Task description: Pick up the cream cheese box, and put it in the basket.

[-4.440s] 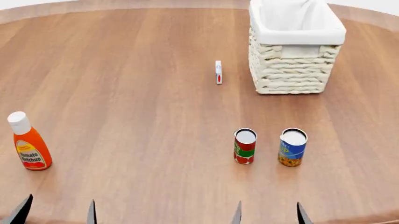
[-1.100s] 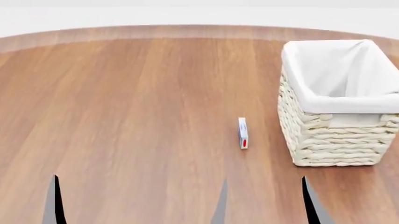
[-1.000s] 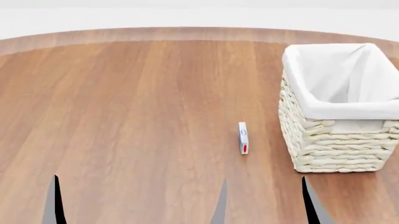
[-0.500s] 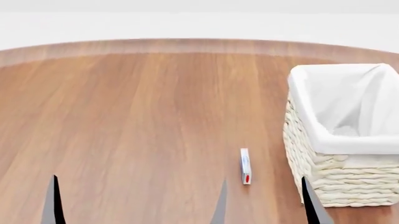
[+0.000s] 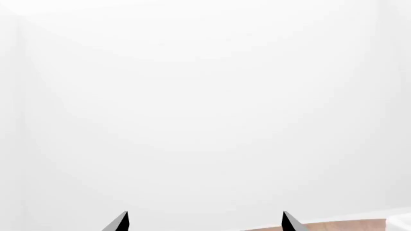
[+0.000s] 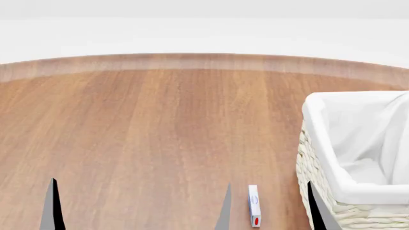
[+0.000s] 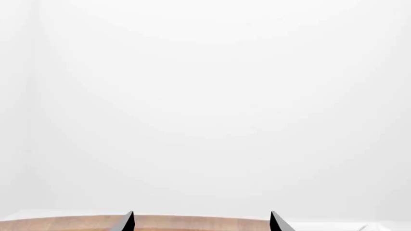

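Cream cheese box: we see the cream cheese box (image 6: 254, 212) standing on its thin edge on the table (image 6: 160, 124), low in the head view, just beside the basket but apart from it
Basket: the basket (image 6: 319, 158) sits at the table's right, its cloth liner folded over the rim; the open top makes for an easy drop from above
Right gripper: our right gripper (image 6: 268, 207) shows two dark fingertips set apart with nothing between them; the box stands in line between them, which we judge suits a reach for it
Left gripper: our left gripper (image 5: 204, 220) also has its tips spread and empty, well away from the box
Wrist views: both look over the table edge at blank white, so we judge the arms are held level
Stage: box not yet grasped
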{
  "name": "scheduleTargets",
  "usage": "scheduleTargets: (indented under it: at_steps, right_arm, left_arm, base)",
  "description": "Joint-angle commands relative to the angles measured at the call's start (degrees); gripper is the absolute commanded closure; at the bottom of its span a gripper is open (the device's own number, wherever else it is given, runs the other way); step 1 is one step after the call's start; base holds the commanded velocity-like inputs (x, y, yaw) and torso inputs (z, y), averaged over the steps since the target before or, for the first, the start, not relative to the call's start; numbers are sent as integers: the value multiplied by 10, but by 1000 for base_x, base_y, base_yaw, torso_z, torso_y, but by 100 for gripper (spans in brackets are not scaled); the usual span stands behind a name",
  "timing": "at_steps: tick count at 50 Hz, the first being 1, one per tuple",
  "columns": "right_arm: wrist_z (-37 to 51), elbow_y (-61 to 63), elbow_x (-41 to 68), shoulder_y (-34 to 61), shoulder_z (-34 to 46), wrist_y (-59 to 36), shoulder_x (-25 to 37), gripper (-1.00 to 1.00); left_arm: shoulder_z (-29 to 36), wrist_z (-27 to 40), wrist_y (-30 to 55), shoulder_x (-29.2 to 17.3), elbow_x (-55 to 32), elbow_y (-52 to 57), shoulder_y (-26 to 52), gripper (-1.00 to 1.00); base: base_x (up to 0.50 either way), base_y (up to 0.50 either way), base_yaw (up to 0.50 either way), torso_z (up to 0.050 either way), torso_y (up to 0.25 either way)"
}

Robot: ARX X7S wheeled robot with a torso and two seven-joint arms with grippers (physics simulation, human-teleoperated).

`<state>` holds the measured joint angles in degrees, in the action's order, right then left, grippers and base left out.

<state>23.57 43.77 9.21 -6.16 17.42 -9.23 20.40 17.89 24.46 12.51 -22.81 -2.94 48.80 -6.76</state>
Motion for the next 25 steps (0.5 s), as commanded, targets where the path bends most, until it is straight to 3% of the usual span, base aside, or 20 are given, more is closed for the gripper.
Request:
scheduleTargets:
  at_steps: [1,7,16,25]
  right_arm:
    - [3,0,1,1,2,0,2,-100]
    - [11,-1,-6,7,2,-18,2,-100]
    - [21,-1,9,21,-12,-36,-3,-100]
    - [30,-22,30,119,-18,-145,-13,-100]
  left_arm:
    - [0,1,-4,-2,-2,-4,1,-100]
    - [2,2,-2,-2,-4,-3,1,-100]
    - [-5,8,24,0,-14,0,6,-100]
    - [-8,23,39,7,-7,-6,12,-100]
  base:
    - [297,0,0,0,0]
    - [285,0,0,0,0]
    - [0,0,0,0,0]
    - [0,0,0,0,0]
